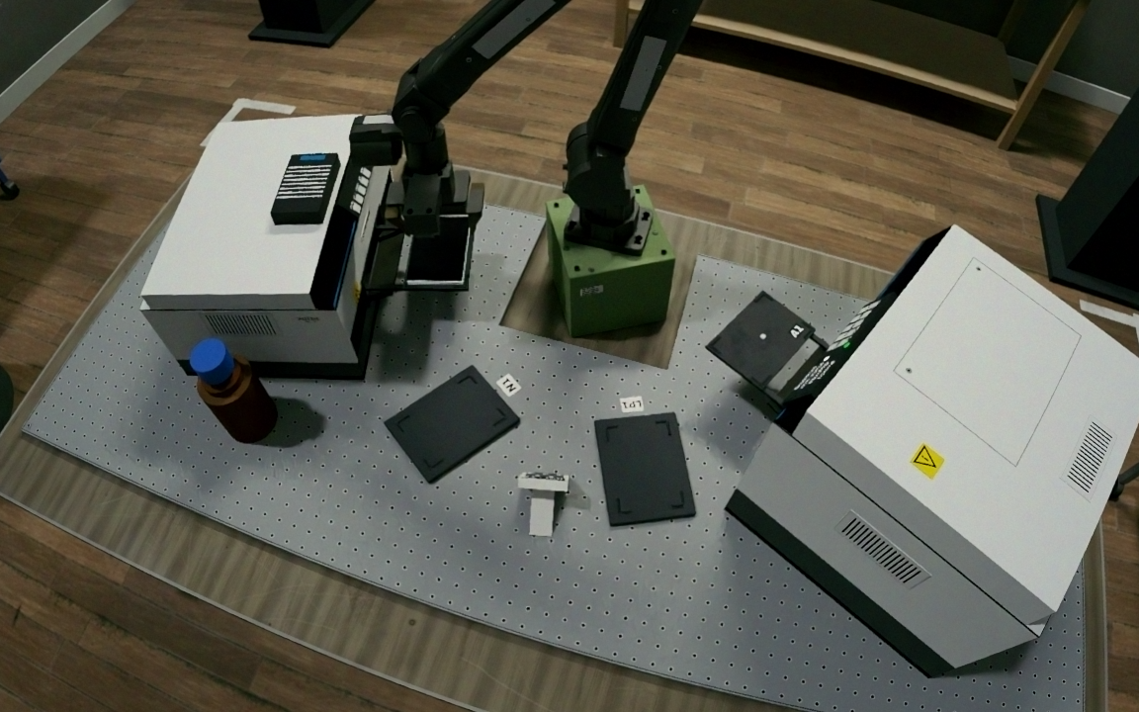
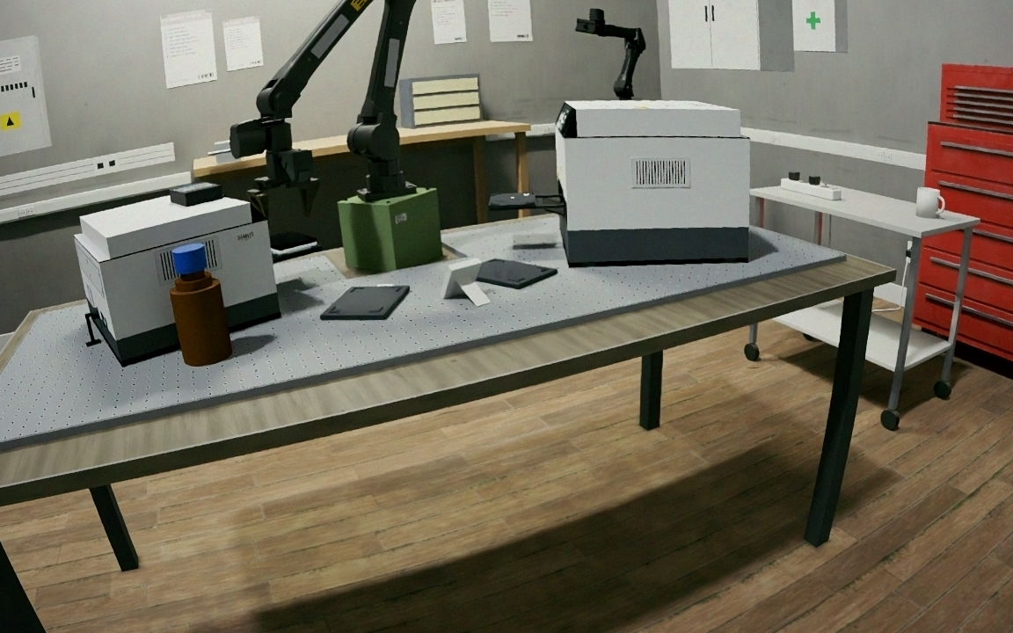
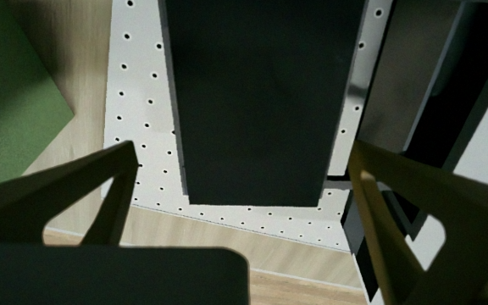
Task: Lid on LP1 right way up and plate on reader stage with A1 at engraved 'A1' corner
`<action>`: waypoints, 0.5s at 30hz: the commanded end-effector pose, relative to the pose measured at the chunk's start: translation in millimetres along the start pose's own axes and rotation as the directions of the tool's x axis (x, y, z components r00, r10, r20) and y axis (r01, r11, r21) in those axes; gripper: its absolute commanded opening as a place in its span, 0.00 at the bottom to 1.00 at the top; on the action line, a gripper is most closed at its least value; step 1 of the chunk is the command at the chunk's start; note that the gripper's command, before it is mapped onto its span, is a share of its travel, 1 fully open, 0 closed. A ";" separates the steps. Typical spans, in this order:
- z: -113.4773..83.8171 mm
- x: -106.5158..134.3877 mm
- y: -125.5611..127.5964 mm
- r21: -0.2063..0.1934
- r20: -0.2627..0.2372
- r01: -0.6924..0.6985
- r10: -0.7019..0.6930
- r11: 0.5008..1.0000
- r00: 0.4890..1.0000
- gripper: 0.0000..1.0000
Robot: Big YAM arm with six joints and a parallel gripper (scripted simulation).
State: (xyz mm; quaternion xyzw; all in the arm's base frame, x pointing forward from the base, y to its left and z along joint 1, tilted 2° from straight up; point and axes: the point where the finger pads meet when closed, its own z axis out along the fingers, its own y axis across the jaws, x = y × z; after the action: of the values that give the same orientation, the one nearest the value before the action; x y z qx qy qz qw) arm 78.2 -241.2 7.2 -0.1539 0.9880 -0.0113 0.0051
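My gripper [image 1: 434,226] [image 2: 284,212] [image 3: 243,152] is open and empty above the dispenser's stage [image 1: 436,287], with the dark lidded plate [image 1: 443,258] [image 2: 294,241] [image 3: 261,102] below and between its spread fingers. A pale edge shows around the dark top; lid and plate cannot be clearly told apart. Well A1 is not visible. LP1 [image 1: 645,469] [image 2: 516,272] is a bare dark nest with corner locators. The reader's stage [image 1: 746,340] [image 2: 515,201] is bare, with "A1" engraved near the corner by the reader.
The dispenser [image 1: 246,212] [image 2: 171,228] stands left, the reader [image 1: 981,390] [image 2: 652,165] right. The blue-capped bottle [image 1: 241,406] [image 2: 201,323] is upright beside the dispenser. N1 [image 1: 451,423] [image 2: 364,301] is bare. A small white stand [image 1: 541,513] [image 2: 461,279] sits between N1 and LP1. The green base [image 1: 613,297] [image 2: 392,232] is near my gripper.
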 end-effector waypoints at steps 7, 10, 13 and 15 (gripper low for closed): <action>-65.8 6.0 -37.3 0.092 0.003 -0.003 0.002 0.996 1.000 1.00; -80.2 7.0 -36.0 0.093 0.003 -0.003 0.003 0.996 1.000 1.00; -84.8 7.2 -35.1 0.094 0.003 -0.002 0.002 0.996 1.000 1.00; -72.0 4.4 -31.3 0.081 0.004 -0.002 0.002 0.997 1.000 1.00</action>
State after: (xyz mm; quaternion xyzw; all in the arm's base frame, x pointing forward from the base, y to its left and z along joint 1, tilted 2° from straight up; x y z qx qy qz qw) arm 78.5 -258.4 68.2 -0.1516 0.9878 -0.0351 0.0089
